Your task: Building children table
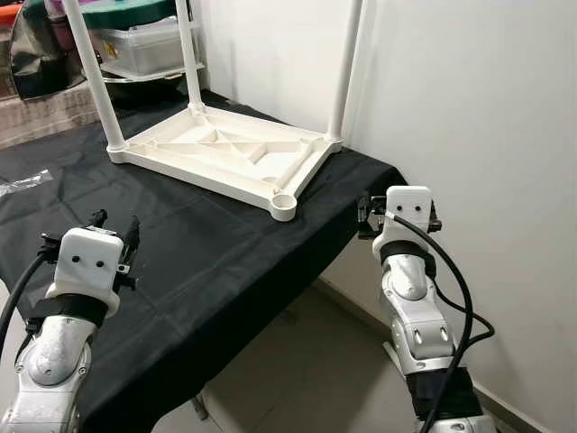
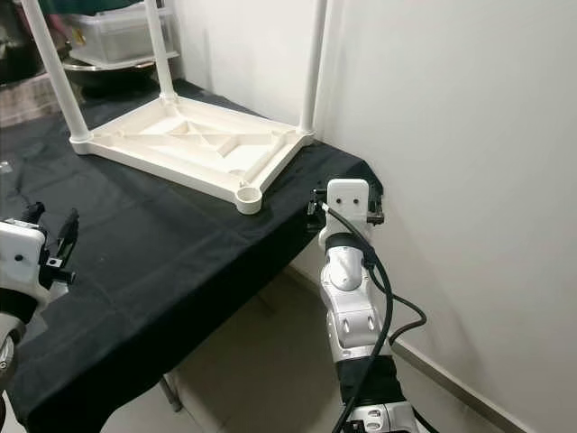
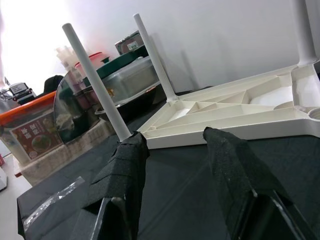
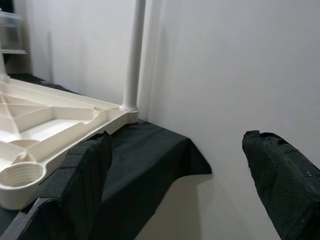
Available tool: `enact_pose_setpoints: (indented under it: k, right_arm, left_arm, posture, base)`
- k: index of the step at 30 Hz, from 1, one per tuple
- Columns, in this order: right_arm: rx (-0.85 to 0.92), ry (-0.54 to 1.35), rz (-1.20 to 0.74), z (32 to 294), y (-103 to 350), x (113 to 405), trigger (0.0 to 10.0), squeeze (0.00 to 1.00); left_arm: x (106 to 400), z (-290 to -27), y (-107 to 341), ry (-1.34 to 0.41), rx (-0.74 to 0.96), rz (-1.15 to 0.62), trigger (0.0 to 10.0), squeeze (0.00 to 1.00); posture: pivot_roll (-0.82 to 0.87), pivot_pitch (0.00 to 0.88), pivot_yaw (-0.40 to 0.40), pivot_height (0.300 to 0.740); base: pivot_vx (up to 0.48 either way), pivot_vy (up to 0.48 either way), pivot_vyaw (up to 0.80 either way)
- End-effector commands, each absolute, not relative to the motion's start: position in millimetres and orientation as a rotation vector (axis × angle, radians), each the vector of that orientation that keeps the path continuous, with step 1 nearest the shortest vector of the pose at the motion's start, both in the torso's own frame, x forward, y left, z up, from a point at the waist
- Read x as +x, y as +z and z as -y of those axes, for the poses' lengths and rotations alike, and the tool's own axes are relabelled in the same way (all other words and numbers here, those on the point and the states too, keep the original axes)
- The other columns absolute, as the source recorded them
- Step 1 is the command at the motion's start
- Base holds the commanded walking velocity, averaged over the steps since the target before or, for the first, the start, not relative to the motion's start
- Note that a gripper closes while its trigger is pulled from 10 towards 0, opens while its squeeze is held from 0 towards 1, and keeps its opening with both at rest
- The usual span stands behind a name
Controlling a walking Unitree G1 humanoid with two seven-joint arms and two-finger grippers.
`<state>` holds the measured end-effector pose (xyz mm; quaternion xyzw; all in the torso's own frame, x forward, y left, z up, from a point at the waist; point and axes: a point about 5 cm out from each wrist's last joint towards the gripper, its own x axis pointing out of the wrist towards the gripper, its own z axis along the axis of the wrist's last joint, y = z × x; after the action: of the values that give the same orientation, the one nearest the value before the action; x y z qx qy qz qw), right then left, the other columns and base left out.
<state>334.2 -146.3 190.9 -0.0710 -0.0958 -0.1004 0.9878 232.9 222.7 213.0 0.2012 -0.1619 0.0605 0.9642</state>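
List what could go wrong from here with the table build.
The upturned tabletop has three legs fitted; its near corner socket is empty, and no fourth leg is within reach. The right gripper hangs off the black cloth's edge beside the wall, risking a bump.

A table draped in a black, creased cloth [image 1: 207,244] stands against the white wall. On it lies a white plastic children's tabletop [image 1: 230,155], turned upside down with its ribbed underside up. Three white tube legs [image 1: 90,77] stand upright in its corner sockets; the near corner socket [image 1: 284,200] is open. A clear plastic wrapper [image 1: 25,182] lies near the cloth's left edge.
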Motion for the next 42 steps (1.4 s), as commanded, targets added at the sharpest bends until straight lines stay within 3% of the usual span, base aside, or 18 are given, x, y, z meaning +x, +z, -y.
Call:
enact_pose_setpoints:
  k: [1, 2, 3, 4, 5, 6, 11, 15, 17, 19, 20, 25, 42]
  right_arm:
    - [-0.154, -0.161, 0.151, 140.0, 182.5, 335.6, 10.0, 1.0]
    - [-0.151, -0.147, 0.149, 137.7, 181.0, 335.5, 10.0, 1.0]
    - [-0.149, -0.13, 0.14, 135.5, 179.3, 335.3, 10.0, 0.64]
    - [-0.149, -0.13, 0.14, 135.5, 179.3, 335.3, 10.0, 0.64]
    - [-0.158, -0.123, 0.133, 134.2, 178.3, 335.0, 10.0, 0.45]
    - [-0.208, -0.096, 0.113, 131.1, 175.4, 335.1, 10.0, 0.33]
    - [-0.3, -0.075, 0.11, 127.8, 172.9, 334.5, 10.0, 0.29]
    - [-0.274, -0.069, 0.102, 127.8, 171.6, 334.5, 10.0, 0.27]
    - [-0.268, -0.065, 0.097, 127.3, 171.3, 335.3, 10.0, 0.09]
    - [-0.265, -0.063, 0.095, 126.9, 171.2, 335.8, 10.0, 0.09]
    - [-0.269, -0.058, 0.091, 126.2, 171.2, 336.2, 10.0, 0.04]
    - [-0.281, -0.042, 0.084, 123.2, 170.3, 336.6, 10.0, 0.0]
    - [-0.244, -0.054, 0.057, 129.3, 166.5, 337.8, 10.0, 0.0]
  left_arm:
    - [231.9, -221.7, 209.4, 0.12, 0.408, 0.307, 10.0, 0.0]
    - [232.6, -221.0, 208.1, 0.116, 0.409, 0.302, 10.0, 0.0]
    - [233.4, -219.4, 206.4, 0.109, 0.419, 0.298, 10.0, 0.0]
    - [233.4, -219.4, 206.4, 0.109, 0.419, 0.298, 10.0, 0.0]
    - [234.1, -217.9, 204.6, 0.103, 0.425, 0.295, 10.0, 0.0]
    - [235.8, -214.7, 202.3, 0.1, 0.424, 0.29, 10.0, 0.0]
    - [237.6, -210.5, 200.8, 0.094, 0.415, 0.288, 10.0, 0.0]
    - [238.3, -210.0, 200.1, 0.092, 0.413, 0.287, 10.0, 0.0]
    - [238.7, -211.4, 199.8, 0.097, 0.411, 0.286, 10.0, 0.0]
    - [238.9, -211.8, 199.7, 0.1, 0.41, 0.286, 10.0, 0.0]
    - [239.2, -211.9, 199.6, 0.102, 0.41, 0.286, 10.0, 0.0]
    - [239.3, -211.0, 198.6, 0.106, 0.405, 0.286, 10.0, 0.0]
    - [241.3, -210.2, 195.3, 0.113, 0.383, 0.283, 10.0, 0.0]
  posture:
    - [-0.03, 0.0, -0.063, 0.74]
    - [-0.03, 0.0, -0.063, 0.74]
    - [-0.04, 0.0, -0.063, 0.74]
    - [-0.04, 0.0, -0.063, 0.74]
    - [-0.04, 0.0, -0.06, 0.74]
    - [-0.04, 0.0, -0.059, 0.74]
    - [-0.05, 0.0, -0.06, 0.74]
    - [-0.05, 0.0, -0.061, 0.74]
    - [-0.05, 0.0, -0.064, 0.74]
    - [-0.05, 0.0, -0.064, 0.74]
    - [-0.05, 0.0, -0.066, 0.74]
    - [-0.05, 0.0, -0.07, 0.74]
    - [-0.06, 0.0, -0.068, 0.74]
  base:
    - [0.0, 0.0, 0.0]
    - [0.0, 0.0, 0.0]
    - [0.0, -0.274, 0.0]
    - [0.0, -0.274, 0.0]
    - [0.0, -0.442, 0.0]
    - [0.0, -0.469, 0.0]
    - [0.0, -0.469, 0.58]
    - [0.0, -0.465, 0.8]
    - [0.0, -0.469, 0.8]
    - [0.0, -0.469, 0.8]
    - [0.0, -0.469, 0.8]
    - [0.0, -0.469, 0.8]
    - [0.0, -0.465, 0.0]
